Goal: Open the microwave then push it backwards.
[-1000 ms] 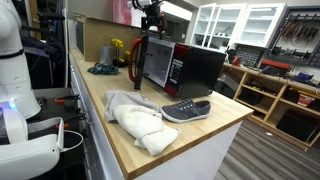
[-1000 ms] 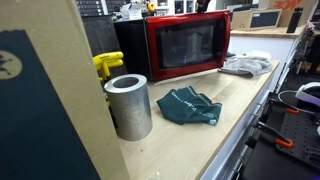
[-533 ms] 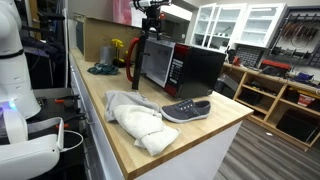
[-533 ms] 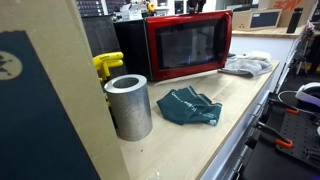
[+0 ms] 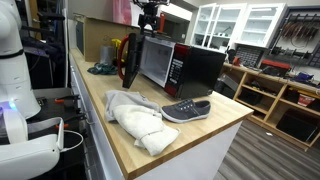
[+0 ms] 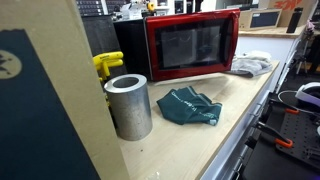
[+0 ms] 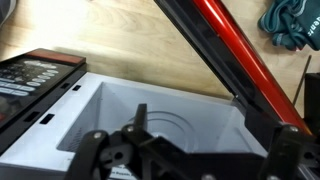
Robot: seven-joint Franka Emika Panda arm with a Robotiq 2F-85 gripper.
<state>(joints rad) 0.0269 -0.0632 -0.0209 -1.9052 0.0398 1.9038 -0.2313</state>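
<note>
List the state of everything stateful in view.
microwave: door partly open.
cavity: empty, as far as the wrist view shows.
gripper: above the microwave, jaws open.
shoe: sole down.
towel: crumpled.
cylinder: upright.

The gripper (image 5: pixel 150 14) hangs high, pointing straight down, its fingers (image 7: pixel 286 145) spread apart, holding nothing.

The microwave (image 6: pixel 190 45) had a glossy red front, a black casing and a whitish interior. The countertop (image 5: pixel 195 137) was pale wood, the shoe (image 5: pixel 186 110) grey with a white sole, the towel (image 5: pixel 135 120) white, the rag (image 6: pixel 190 106) teal, and the cylinder (image 6: pixel 128 105) dull silver-grey.
</note>
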